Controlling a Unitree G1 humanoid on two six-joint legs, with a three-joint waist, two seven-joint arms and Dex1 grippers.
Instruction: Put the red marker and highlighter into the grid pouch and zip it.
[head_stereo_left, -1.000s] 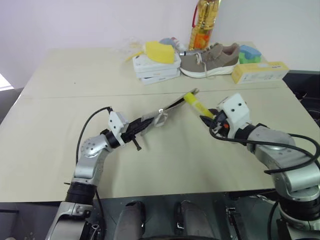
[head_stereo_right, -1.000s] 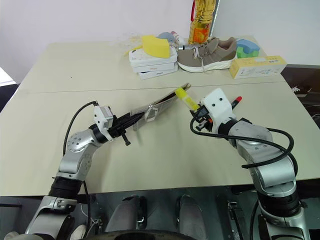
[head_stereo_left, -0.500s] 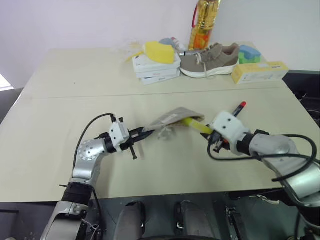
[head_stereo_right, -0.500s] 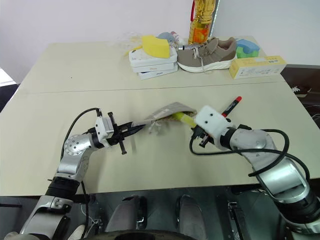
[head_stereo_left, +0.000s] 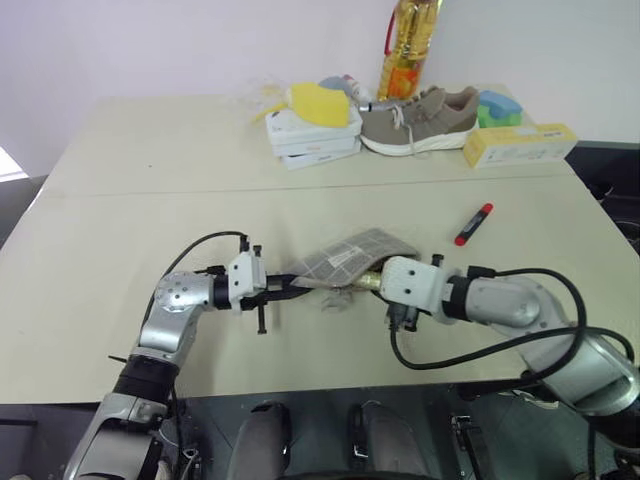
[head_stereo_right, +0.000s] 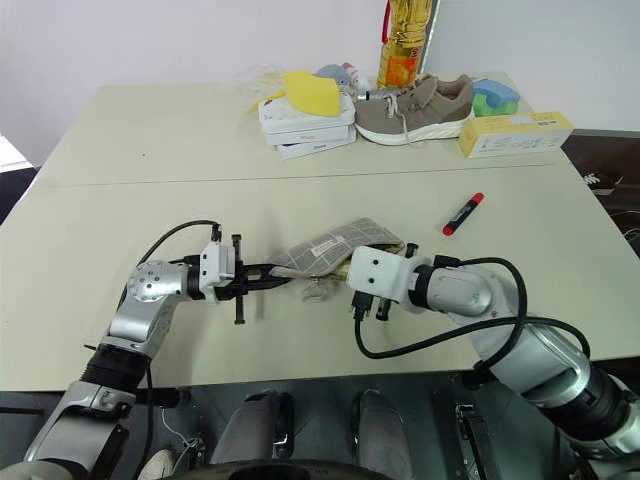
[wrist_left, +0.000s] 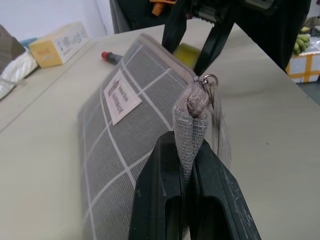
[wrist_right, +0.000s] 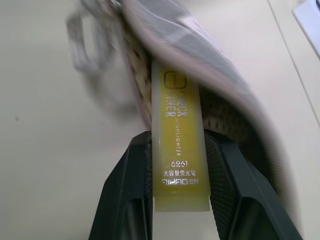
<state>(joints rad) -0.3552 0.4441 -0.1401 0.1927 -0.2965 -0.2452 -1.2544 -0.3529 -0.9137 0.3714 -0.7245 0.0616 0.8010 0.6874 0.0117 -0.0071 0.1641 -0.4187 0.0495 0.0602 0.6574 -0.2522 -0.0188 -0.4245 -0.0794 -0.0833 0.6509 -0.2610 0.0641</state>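
Note:
The grid pouch (head_stereo_left: 350, 257) is held above the middle of the table, label up. My left gripper (wrist_left: 186, 145) is shut on its fabric end, just below the zip pull (wrist_left: 207, 80). From the other side, my right gripper (wrist_right: 177, 145) is shut on the highlighter (wrist_right: 177, 115). The pen's front end sits inside the pouch's open mouth and its back end is between the fingers (wrist_right: 127, 190). The red marker (head_stereo_left: 473, 224) lies loose on the table to the right of the pouch, apart from both grippers.
Along the table's far edge stand stacked white boxes (head_stereo_left: 312, 137) with a yellow sponge on top, a beige shoe (head_stereo_left: 420, 118), a long yellow box (head_stereo_left: 520, 145) and an oil bottle (head_stereo_left: 408, 45). Bare tabletop (head_stereo_left: 150, 230) surrounds the pouch.
The pouch came down from a raised tilt to a lower pose above the table. My right gripper swung left and down, pushing the highlighter into its mouth. The red marker came into view behind it.

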